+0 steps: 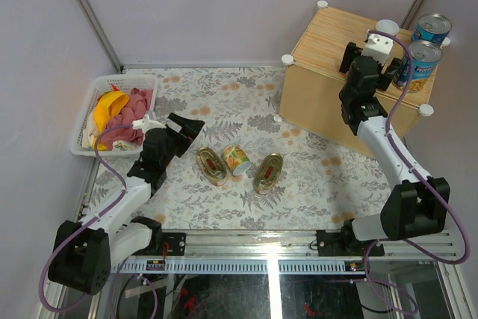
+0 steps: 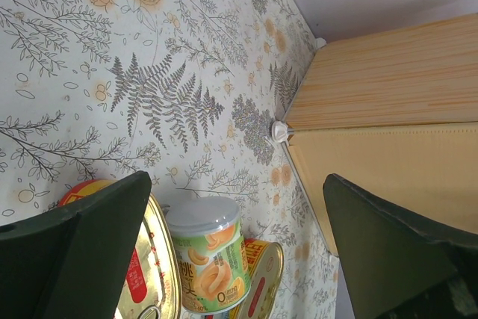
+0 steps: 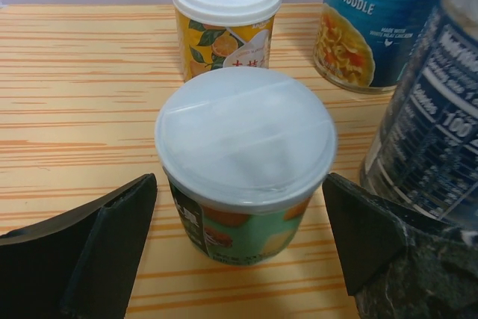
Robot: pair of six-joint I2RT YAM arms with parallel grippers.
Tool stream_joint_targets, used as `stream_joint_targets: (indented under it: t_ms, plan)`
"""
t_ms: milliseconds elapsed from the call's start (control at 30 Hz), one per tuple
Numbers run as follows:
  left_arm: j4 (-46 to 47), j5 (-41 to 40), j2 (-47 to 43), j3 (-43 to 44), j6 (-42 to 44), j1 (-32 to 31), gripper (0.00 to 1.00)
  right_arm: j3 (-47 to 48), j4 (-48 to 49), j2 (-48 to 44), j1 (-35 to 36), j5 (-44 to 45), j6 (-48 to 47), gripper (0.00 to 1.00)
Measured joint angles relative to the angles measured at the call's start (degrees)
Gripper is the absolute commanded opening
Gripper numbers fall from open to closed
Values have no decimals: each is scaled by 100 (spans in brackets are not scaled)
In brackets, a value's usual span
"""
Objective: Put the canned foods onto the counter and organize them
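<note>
The counter (image 1: pixel 328 50) is a light wooden box at the back right. On it stand two blue-labelled cans (image 1: pixel 432 29) (image 1: pixel 418 65) and two small pale-lidded cans (image 1: pixel 386 29). My right gripper (image 1: pixel 370 61) hovers over the counter, open. In the right wrist view a green-labelled small can (image 3: pixel 246 162) stands upright between its fingers (image 3: pixel 112 244), with a gap on each side. A yellow can (image 3: pixel 226 16) and a blue soup can (image 3: pixel 373 20) stand behind it. On the floral table lie two oval gold tins (image 1: pixel 211 166) (image 1: pixel 267 173) and a small can (image 1: pixel 237 159) on its side. My left gripper (image 1: pixel 183 131) is open just left of them, holding nothing.
A white plastic basket (image 1: pixel 127 78) with pink and yellow cloth items sits at the back left. The counter's side wall (image 2: pixel 388 169) and a white corner cap (image 2: pixel 279 132) show beyond the tins in the left wrist view. Grey walls close the back.
</note>
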Motion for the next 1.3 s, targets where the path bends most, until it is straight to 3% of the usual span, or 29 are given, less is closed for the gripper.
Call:
stream_joint_targets:
  t_ms: [533,1300]
  plan:
    - [2,-90,-98,0,-98,-162,100,26,-673,-584,96,-278,201,99]
    - [-7,-85,-247,0,-219,-181,100,-31,-1604,-1572,1204,-59,258,99]
